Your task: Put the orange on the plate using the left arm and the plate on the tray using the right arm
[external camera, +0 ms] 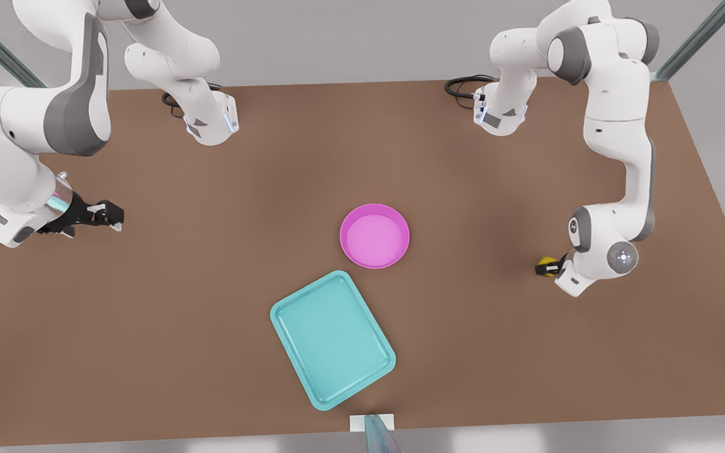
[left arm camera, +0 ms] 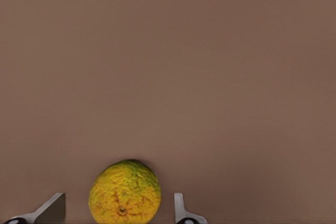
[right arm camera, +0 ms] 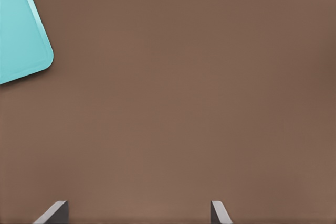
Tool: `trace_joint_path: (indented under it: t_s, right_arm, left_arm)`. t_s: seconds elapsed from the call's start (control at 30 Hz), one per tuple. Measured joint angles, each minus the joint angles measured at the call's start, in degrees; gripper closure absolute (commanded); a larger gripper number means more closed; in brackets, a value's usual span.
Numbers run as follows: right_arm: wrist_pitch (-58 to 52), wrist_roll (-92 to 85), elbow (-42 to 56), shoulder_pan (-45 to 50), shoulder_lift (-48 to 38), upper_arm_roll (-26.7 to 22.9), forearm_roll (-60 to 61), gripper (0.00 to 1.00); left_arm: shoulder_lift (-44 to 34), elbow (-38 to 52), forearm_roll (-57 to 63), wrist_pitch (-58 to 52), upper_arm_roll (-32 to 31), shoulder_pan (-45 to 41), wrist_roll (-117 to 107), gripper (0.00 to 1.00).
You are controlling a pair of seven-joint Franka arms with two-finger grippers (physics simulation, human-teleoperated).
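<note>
Basically nothing's done yet. The left claw is spread wide around the orange on the bench at the front view's right, not clamped. The right claw waits open, holding nothing, far from the plate. One orange, one empty plate, one empty tray just beside it.
</note>
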Motion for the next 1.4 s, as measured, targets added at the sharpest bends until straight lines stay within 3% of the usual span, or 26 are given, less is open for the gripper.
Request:
trace_joint_path:
  t_s: [0.43, 0.53, 0.7, 0.87, 0.97, 1.1, 1.23, 1.3, 1.33, 1.37, 1.4]
  right_arm:
    - [-0.01, -0.31, -0.24, -0.01, 0.09, 0.00, 0.02, 0.00]
    - [-0.01, -0.36, -0.24, -0.01, 0.26, 0.00, 0.03, 0.00]
    - [-0.03, -0.42, -0.24, -0.06, 0.28, 0.00, 0.03, 0.00]
    - [-0.04, -0.48, -0.24, -0.11, 0.36, -0.06, 0.04, 0.00]
    - [-0.03, -0.51, -0.24, -0.12, 0.41, -0.08, 0.04, 0.00]
    - [-0.03, -0.54, -0.27, -0.19, 0.46, -0.09, 0.04, 0.00]
    - [-0.03, -0.56, -0.31, -0.19, 0.46, -0.09, 0.04, 0.00]
    - [0.00, -0.57, -0.31, -0.18, 0.57, -0.09, 0.04, 0.00]
    - [0.01, -0.57, -0.32, -0.18, 0.65, -0.09, 0.04, 0.00]
    - [0.02, -0.58, -0.33, -0.18, 0.69, -0.09, 0.04, 0.00]
    - [0.03, -0.58, -0.32, -0.18, 0.71, -0.09, 0.04, 0.00]
  left_arm:
    - [3.74, -0.17, -0.07, 1.29, 0.00, 0.45, 0.45, 0.00]
    - [3.96, -0.15, -0.06, 1.72, 0.00, 0.51, 0.50, 0.21]
    - [3.79, -0.15, 0.05, 2.04, 0.00, 0.52, 0.28, 0.31]
    - [-2.59, 0.13, -0.67, -0.93, -1.86, -4.29, -1.42, 0.30]
    - [-4.32, 2.31, -1.76, -4.00, -9.54, -10.22, -4.81, 0.30]
    - [-0.09, 13.21, -2.35, -7.25, -11.72, -27.27, -13.51, 0.30]
    - [4.09, 17.69, -2.62, -8.79, -11.95, -34.29, -22.74, 0.29]
    - [5.26, 17.74, -2.71, -9.16, -11.95, -35.04, -26.66, 0.25]
    - [5.94, 17.58, -2.79, -9.30, -12.12, -35.12, -28.43, 0.09]
    - [6.51, 17.50, -2.86, -9.42, -12.29, -35.17, -30.10, 0.00]
    - [7.04, 17.46, -2.92, -9.52, -12.43, -35.21, -31.69, 0.00]
